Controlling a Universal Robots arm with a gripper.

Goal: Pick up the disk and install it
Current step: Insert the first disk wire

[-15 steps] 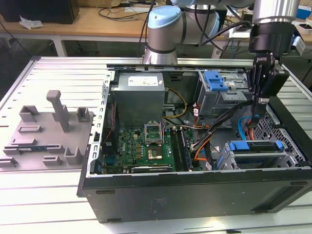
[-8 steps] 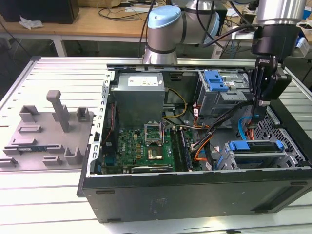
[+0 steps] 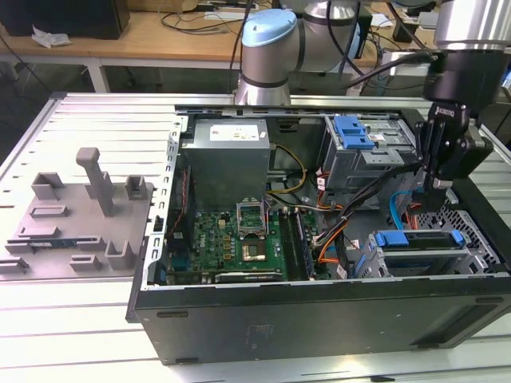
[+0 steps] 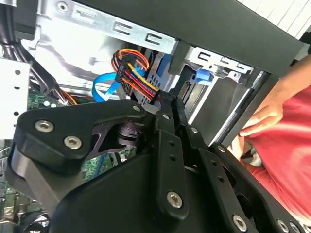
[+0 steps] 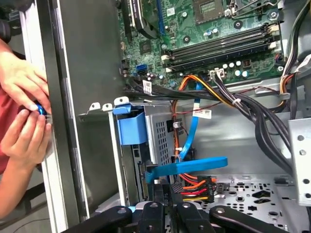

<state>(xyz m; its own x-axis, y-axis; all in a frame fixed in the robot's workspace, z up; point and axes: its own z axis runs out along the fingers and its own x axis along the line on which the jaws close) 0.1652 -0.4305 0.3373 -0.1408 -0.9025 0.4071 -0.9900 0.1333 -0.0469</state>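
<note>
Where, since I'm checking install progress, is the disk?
On the exterior view's right, the disk sits in the drive cage by the near wall of the case, just below the gripper.

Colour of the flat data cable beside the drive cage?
The flat data cable is light blue; clearest in the first wrist view.

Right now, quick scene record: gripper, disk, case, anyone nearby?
gripper: inside the open case, above the drive bay at the exterior view's right
disk: in that bay, blue bracket up, apparently apart from the gripper
case: on its side, cover off, motherboard exposed
cables: orange and red bundle near the gripper in the first wrist view
hands: a person's, outside the case wall, holding something small and blue
</note>
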